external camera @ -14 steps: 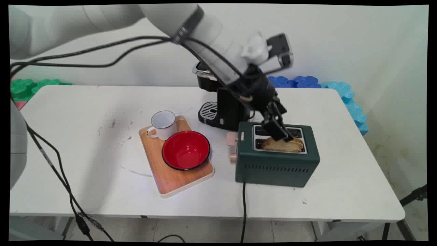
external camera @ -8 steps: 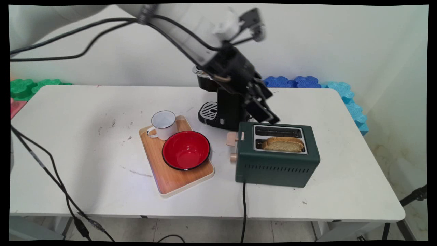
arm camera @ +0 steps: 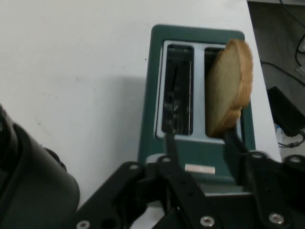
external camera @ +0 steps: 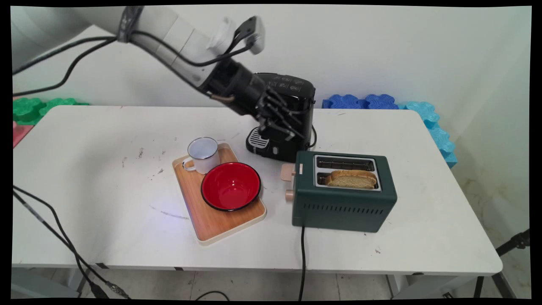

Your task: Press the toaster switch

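Scuffed white table [external camera: 106, 178], pale wall [external camera: 423, 51]

We reach in from the upper left with our white arm [external camera: 169, 38], sloping down toward the right, black cables [external camera: 76, 51] hanging off it. Our black end effector [external camera: 281, 127] points down and rightward, well above the table. Its two fingers [arm camera: 171, 148] stand apart, with nothing between them.
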